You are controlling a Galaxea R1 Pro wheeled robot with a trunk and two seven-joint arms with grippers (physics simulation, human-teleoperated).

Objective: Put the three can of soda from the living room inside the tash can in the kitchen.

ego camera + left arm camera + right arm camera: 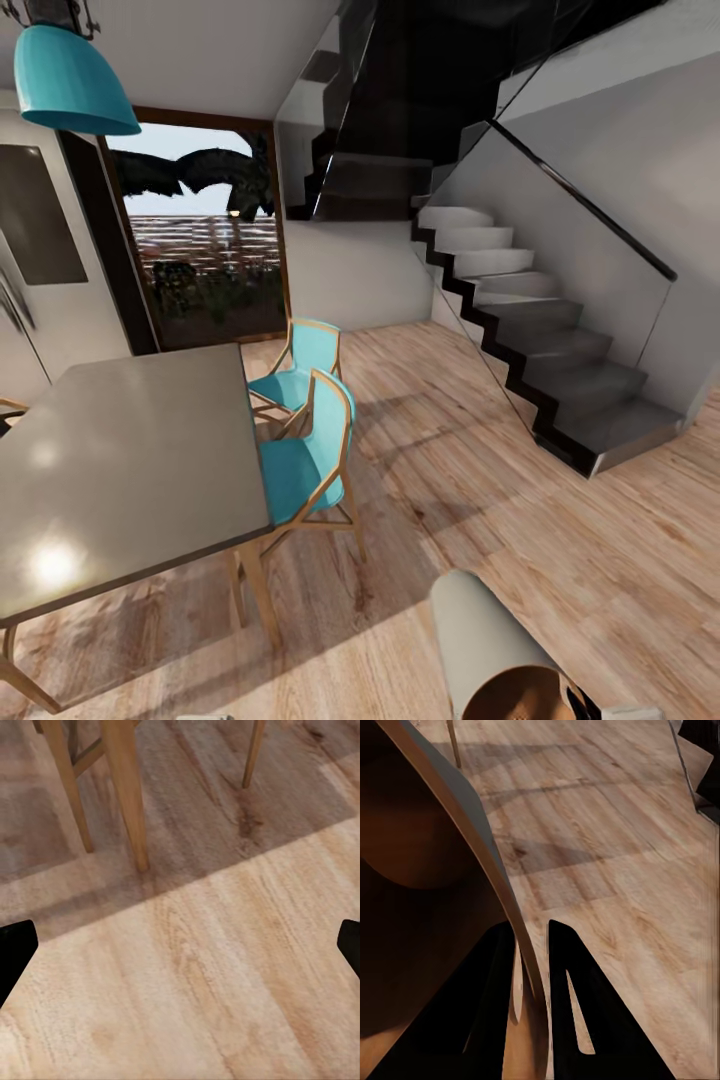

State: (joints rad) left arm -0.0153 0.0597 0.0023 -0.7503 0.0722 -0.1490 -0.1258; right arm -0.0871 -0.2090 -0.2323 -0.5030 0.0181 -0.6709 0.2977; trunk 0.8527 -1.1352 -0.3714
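Robot in transit across a light wood plank floor (480,480); no soda cans seen in any view. The tash can (490,640) is at the lower right of the head view, carried on its side: matte grey outer wall pointing away from the robot, coppery brown interior opening toward the camera at the bottom edge of the frame. Right wrist view shows the right gripper (531,967) grasping the tash can (450,825) by its rim: one dark finger (484,1020) lies inside against the brown inner wall, the other sits outside, and the thin wall of the bin passes between the two, so the jaws are clenched on the rim. Left gripper (180,941): in the left wrist view only its two dark fingertips (13,952) appear, at opposite edges of the frame and well apart, jaws released, nothing between them but bare floor. That same view looks down on pale wooden legs (124,787) standing on a shaded band of the floor. In the head view, a grey-topped dining table (120,470) on wooden legs stands at the left, with two turquoise chairs (305,450) with wooden frames just beside its right side. A turquoise pendant lamp (70,85) hangs at upper left. Behind, a dark-framed glass door (200,240) shows greenery outside. A staircase (540,340) with dark risers climbs toward the upper left, starting from the right.
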